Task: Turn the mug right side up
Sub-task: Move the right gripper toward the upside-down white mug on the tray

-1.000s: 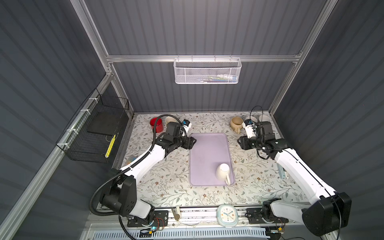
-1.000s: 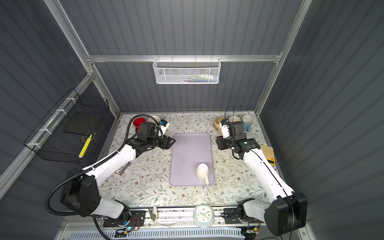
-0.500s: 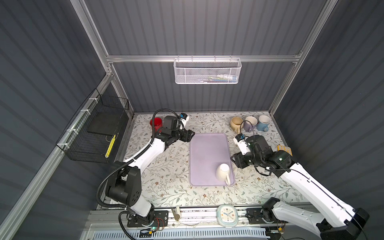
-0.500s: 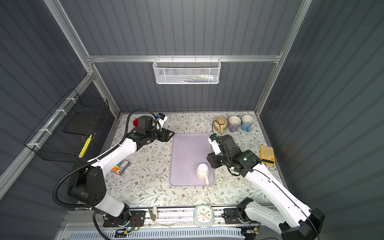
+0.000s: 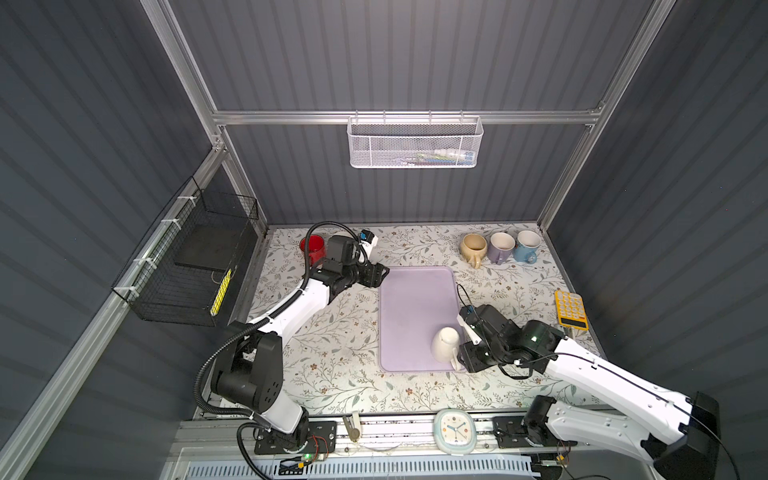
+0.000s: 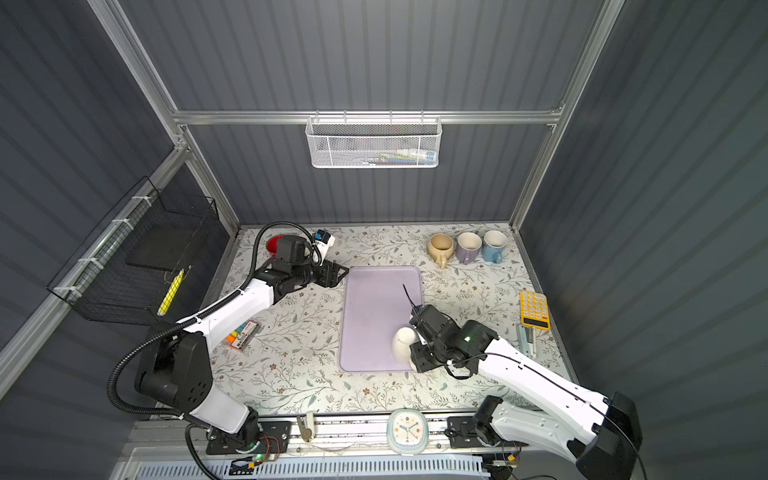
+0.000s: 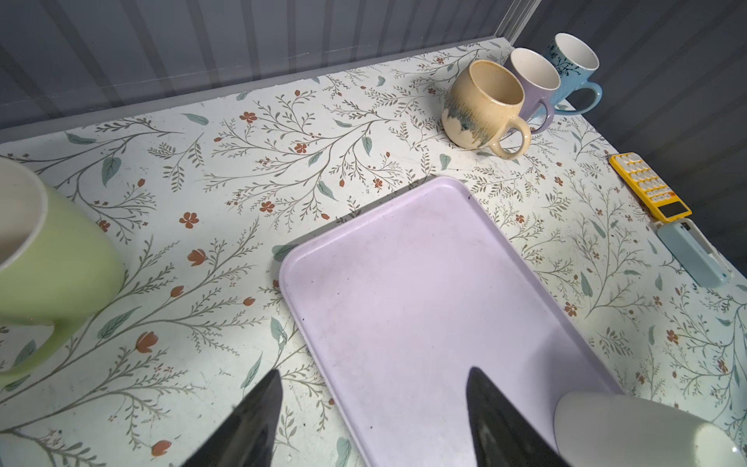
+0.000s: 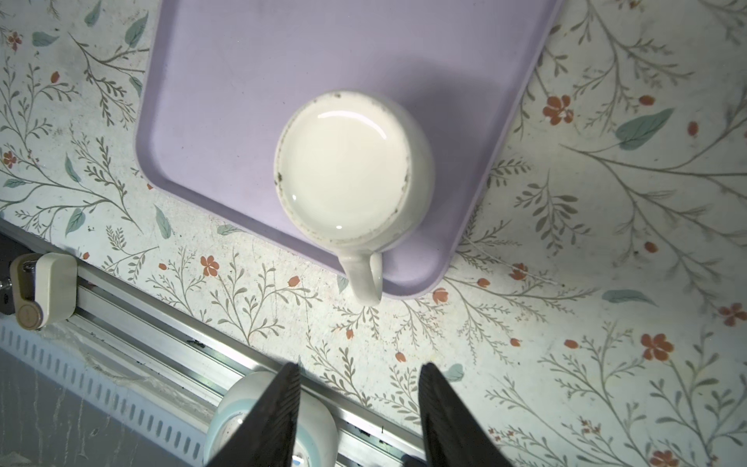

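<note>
Left gripper (image 5: 379, 276): jaws apart, nothing between them, poised at the far left corner of the flat lavender plastic tray (image 5: 409, 299), well apart from the work. The task item, a white glazed ceramic mug (image 5: 445, 344), stands base-up on the tray's near right corner, with its looped handle (image 8: 364, 279) reaching out over the near rim. Right gripper (image 8: 359, 366): jaws parted and empty, just beside the mug on its right in both top views, not touching it. Assessment: the grasp is not yet made. Hazards noted. The mug sits hard by the raised rim, so an off-centre approach could shove it over the lip and topple it onto the floral-print table cover (image 5: 332, 332). The glaze looks slick. A pinch on the curved wall or on the handle alone may slip during the turn and drop the mug. Rotating too low risks striking the mug's mouth against the tray.
</note>
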